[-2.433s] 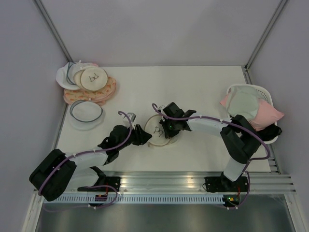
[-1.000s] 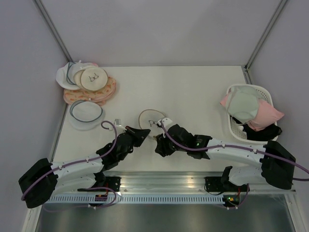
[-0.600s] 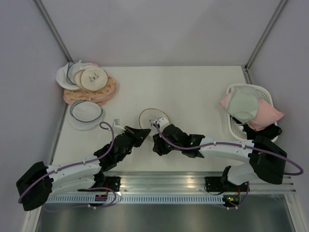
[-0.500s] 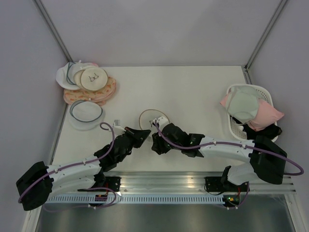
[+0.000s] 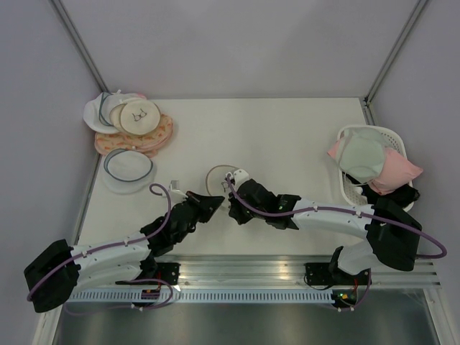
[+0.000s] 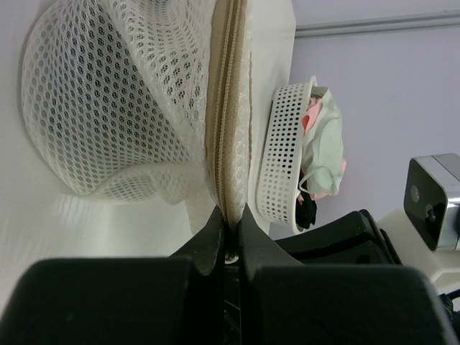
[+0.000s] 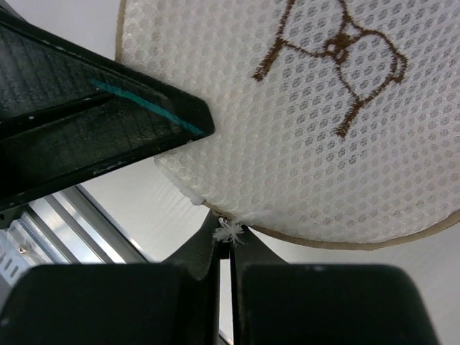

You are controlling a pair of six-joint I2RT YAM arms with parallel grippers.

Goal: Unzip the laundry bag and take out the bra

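The laundry bag (image 5: pixel 219 175), a round cream mesh pouch with a tan zipper rim, lies mid-table just ahead of both grippers. My left gripper (image 5: pixel 213 202) is shut on its near rim; in the left wrist view the jaws (image 6: pixel 228 219) pinch the tan zipper band of the domed bag (image 6: pixel 108 108). My right gripper (image 5: pixel 231 192) is shut on a frayed white tuft at the bag's edge (image 7: pixel 228 236), under the face with the bra outline (image 7: pixel 334 54). The bra is hidden.
A white basket (image 5: pixel 359 131) with pale green, pink and black garments stands at the right edge; it also shows in the left wrist view (image 6: pixel 284 158). A pile of pink, white and cream pouches (image 5: pixel 133 118) and a flat white disc with a grey-blue rim (image 5: pixel 129 167) lie back left.
My right arm has swung from over the bag to its near side and closed in on its rim. The bag has shifted slightly left. My left gripper stays at the near rim.
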